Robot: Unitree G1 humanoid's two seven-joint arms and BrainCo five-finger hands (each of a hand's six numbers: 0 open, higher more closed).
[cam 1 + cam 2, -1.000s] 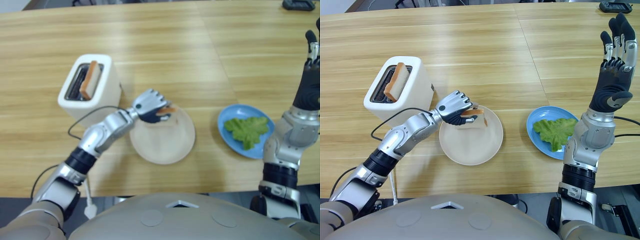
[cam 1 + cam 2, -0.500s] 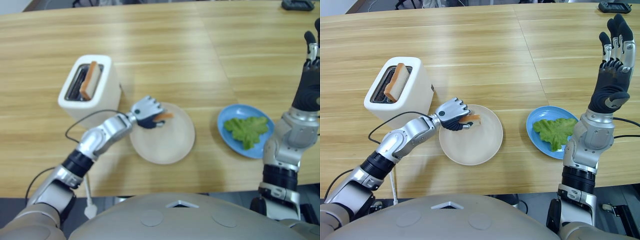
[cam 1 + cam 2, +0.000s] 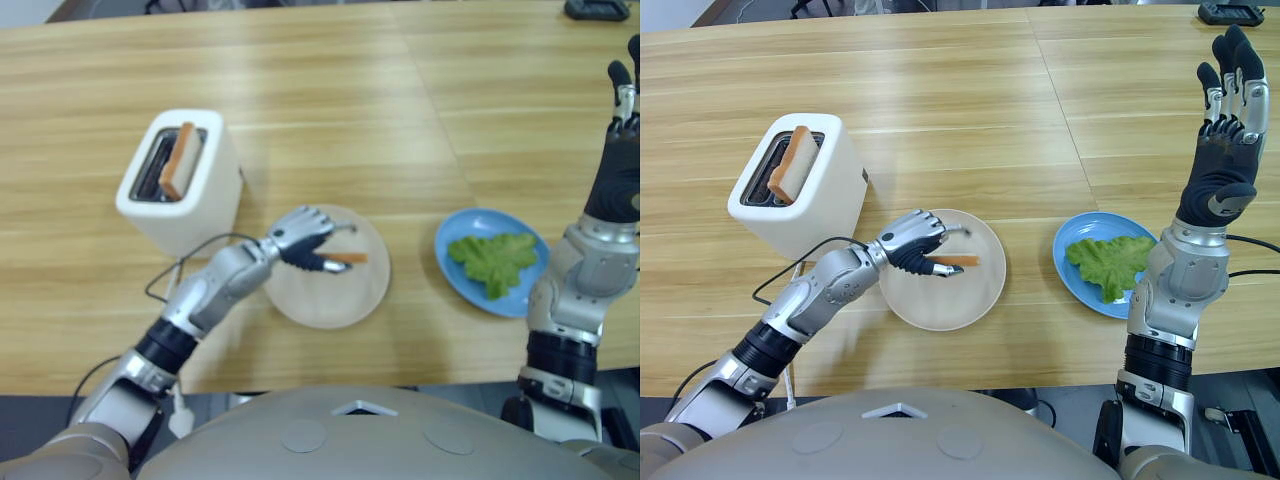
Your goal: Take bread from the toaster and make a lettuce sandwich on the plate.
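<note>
A white toaster (image 3: 182, 185) stands at the left with one bread slice (image 3: 178, 160) sticking up out of its slot. A beige plate (image 3: 330, 290) sits at the table's centre. Held over it is a second bread slice (image 3: 346, 257), showing its orange crust. My left hand (image 3: 300, 236) hovers over the plate's left part. Its fingers are slightly open, and the slice rests between the thumb and the other fingers. A lettuce leaf (image 3: 1108, 262) lies on a blue plate (image 3: 1076, 228) at the right. My right hand (image 3: 1225, 110) is raised high beyond that plate, open and holding nothing.
The toaster's white cord (image 3: 195, 255) passes over the table under my left forearm and runs off the near edge. A dark device (image 3: 1227, 12) lies at the far right corner. Bare wooden tabletop stretches behind the plates.
My left hand shifted toward the near side of the plate and its fingers opened slightly. The slice stayed held in the hand over the plate. The right arm stayed still.
</note>
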